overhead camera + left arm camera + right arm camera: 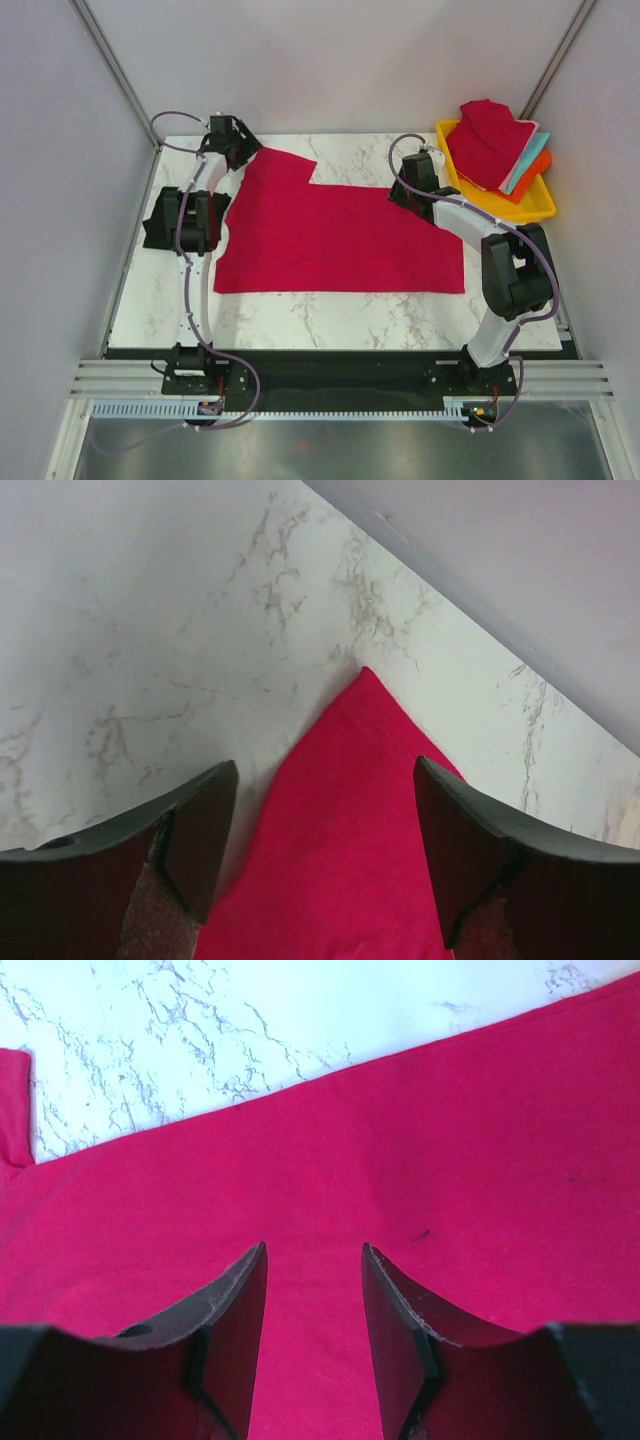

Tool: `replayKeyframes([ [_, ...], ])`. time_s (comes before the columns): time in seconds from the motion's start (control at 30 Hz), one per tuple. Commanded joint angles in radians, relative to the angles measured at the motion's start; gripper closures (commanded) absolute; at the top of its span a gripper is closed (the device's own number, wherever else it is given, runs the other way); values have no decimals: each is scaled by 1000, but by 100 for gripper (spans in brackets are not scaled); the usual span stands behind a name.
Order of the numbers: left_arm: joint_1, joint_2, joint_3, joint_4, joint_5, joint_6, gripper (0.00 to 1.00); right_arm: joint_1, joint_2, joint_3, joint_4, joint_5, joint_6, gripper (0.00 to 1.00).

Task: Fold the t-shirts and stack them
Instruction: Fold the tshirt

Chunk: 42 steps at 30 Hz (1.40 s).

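A crimson red cloth t-shirt (330, 235) is spread flat on the white marbled surface (330, 310). The left fingers (195, 840) are held apart, and a pointed corner of the shirt is seen between them, its tip beyond the fingertips. The right fingers (240, 1330) are likewise parted above the cloth, whose edge runs ahead of them. Folded t-shirts (490, 140) are piled in a yellow plastic tray (540, 205), off to the right of the right fingers
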State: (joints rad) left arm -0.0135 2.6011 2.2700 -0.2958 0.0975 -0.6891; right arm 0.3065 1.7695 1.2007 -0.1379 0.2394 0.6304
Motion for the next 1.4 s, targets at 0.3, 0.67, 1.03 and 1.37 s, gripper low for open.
replayKeyframes([
  [0.3,-88,60,131,-78,-162,105,37,0,-42,5,17,-8,12,49],
  [0.67,-92,57,157,-123,-243,149,25,-27,-45,-3,17,-57,29,48],
  [1.03,-147,37,171,-123,-427,313,20,-50,-45,-10,20,-92,40,49],
  [1.37,-172,51,198,-114,-444,405,28,-66,-47,-18,29,-130,54,49],
])
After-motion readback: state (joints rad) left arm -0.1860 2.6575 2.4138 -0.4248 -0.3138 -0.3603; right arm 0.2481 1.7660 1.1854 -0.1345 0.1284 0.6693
